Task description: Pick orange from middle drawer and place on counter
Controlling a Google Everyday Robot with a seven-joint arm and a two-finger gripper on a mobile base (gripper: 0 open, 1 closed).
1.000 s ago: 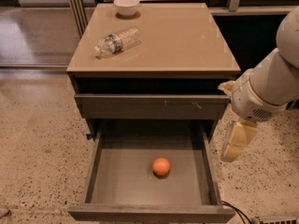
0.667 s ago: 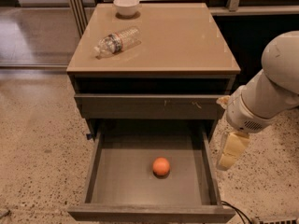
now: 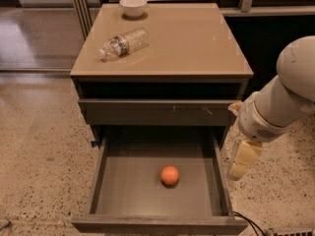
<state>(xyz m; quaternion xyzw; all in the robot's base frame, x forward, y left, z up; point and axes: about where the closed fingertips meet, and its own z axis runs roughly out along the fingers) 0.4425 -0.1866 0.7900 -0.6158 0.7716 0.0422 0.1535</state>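
Note:
The orange (image 3: 170,175) lies on the flat grey floor of the pulled-out middle drawer (image 3: 123,195), slightly right of centre. The glossy tan counter (image 3: 197,43) tops the dark cabinet. My gripper (image 3: 242,160) hangs from the white arm at the right, just outside the drawer's right wall, above floor level and to the right of the orange. It holds nothing that I can see.
A clear plastic water bottle (image 3: 123,43) lies on its side on the counter's left part. A white bowl (image 3: 133,6) stands at the counter's back left. A closed drawer front with pale scratch marks (image 3: 157,113) sits above the open drawer. Speckled floor surrounds the cabinet.
The arm and gripper have moved down and a little left, closer to the open drawer's right wall. The orange has not moved.

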